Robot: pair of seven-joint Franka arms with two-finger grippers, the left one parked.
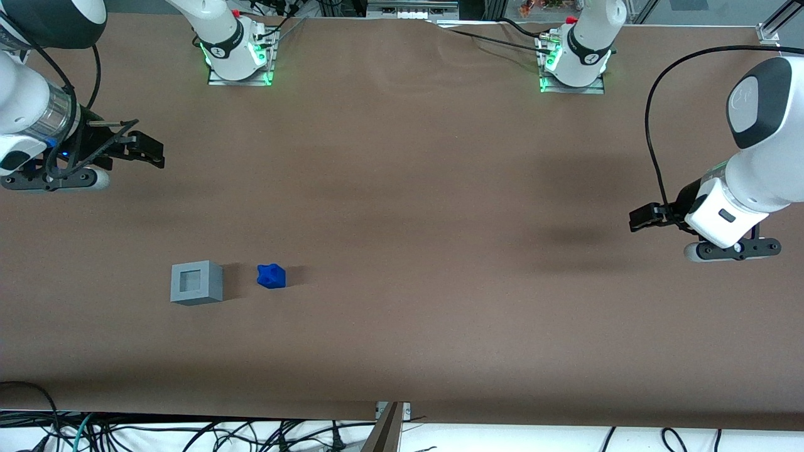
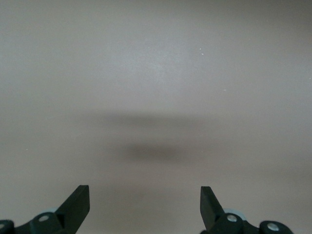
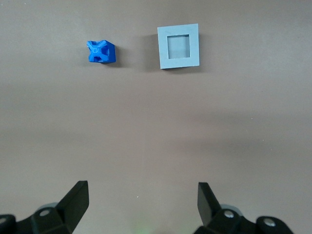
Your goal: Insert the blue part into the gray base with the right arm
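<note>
I see a wide table point(image 1: 402, 207) covered with a brown mat, plain and matte, with soft shadows on it; at its edge nearest the front camera many cables point(image 1: 188, 433) lie on a white floor; at the edge farthest from that camera two arm mounts point(image 1: 239, 69) glow green. The base point(image 1: 196, 283) sits on the mat with its square recess facing up and nothing in it; the blue part point(image 1: 271, 276) lies just beside it, not touching, both toward the working arm's end of the table. My gripper point(image 1: 141, 147) hangs over the mat, well apart from both and farther from the front camera. Only the right wrist view shows its fingers point(image 3: 75, 202) spread wide, holding nothing; it also shows the X-shaped grooves on the part point(image 3: 101, 52).
</note>
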